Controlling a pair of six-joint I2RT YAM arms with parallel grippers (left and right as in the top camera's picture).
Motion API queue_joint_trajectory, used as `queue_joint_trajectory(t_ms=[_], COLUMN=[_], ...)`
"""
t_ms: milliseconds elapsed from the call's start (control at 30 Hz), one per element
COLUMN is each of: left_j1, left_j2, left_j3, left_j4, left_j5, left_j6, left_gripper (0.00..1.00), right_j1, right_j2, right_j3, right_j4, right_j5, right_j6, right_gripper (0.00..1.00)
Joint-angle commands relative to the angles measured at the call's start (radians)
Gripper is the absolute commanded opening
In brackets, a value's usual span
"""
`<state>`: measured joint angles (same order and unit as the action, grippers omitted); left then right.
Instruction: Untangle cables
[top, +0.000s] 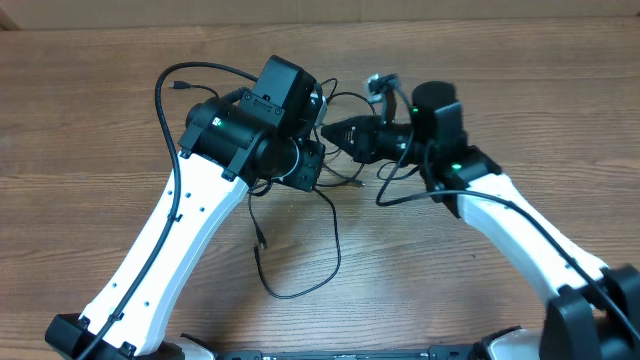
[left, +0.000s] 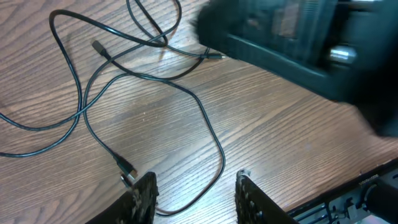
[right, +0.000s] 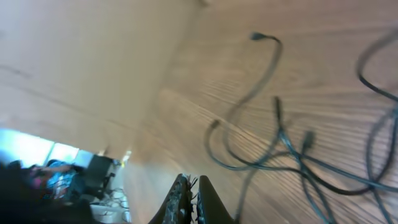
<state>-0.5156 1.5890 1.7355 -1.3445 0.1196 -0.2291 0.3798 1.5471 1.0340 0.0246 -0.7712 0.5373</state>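
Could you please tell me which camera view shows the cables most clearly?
The left wrist view: the cables lie sharp, with crossings and plugs visible. Overhead, the arms hide the tangle's middle, leaving only outer loops. The right wrist view shows them blurred.

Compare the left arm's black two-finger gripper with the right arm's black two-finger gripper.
The black left gripper has its fingers apart; the black right gripper has them pressed together. A thin black cable loops under the left gripper's gap; near the right gripper the cables run beneath and in front of the fingertips. Both visibly grip nothing.
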Motion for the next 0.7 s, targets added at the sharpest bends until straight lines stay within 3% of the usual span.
queue_joint_trajectory(t_ms=[0,33,67,100,233,367,467,667], left_j1=[-0.001,-0.001,-0.001,-0.001,-0.001,-0.001,-0.001,-0.001], left_j2=[-0.007,-0.007,-0.007,-0.007,-0.007,-0.007,-0.007,-0.007], left_j3=[-0.006,-0.006,-0.006,-0.006,-0.006,-0.006,-0.006,-0.006], left_j4=[0.005,0.004,0.004,0.004,0.005,0.011,0.020,0.015], left_j5=[0.005,0.008,0.012,0.014,0.032,0.045,0.067,0.088], left_j6=[0.003,0.003,0.003,0.003,0.004,0.003,0.003,0.004], left_gripper=[0.43,0.43,0.43,0.43,0.47,0.48,0.50,0.52], right_j1=[-0.005,-0.005,-0.005,-0.004,0.006,0.019,0.036,0.088], right_j2=[-0.022,-0.020,-0.019,-0.018,-0.017,-0.017,-0.015,0.013], right_j3=[0.016,0.015,0.015,0.015,0.014,0.014,0.014,0.013], right_j4=[-0.068,-0.108,-0.161,-0.217,-0.468,-0.594,-0.631,-0.704], right_j5=[-0.060,-0.058,-0.056,-0.053,0.053,0.133,0.149,0.378], right_j6=[0.004,-0.006,-0.035,-0.075,-0.206,-0.286,-0.315,-0.314], right_gripper=[0.24,0.63,0.95,1.00,1.00,1.00,0.83,0.79])
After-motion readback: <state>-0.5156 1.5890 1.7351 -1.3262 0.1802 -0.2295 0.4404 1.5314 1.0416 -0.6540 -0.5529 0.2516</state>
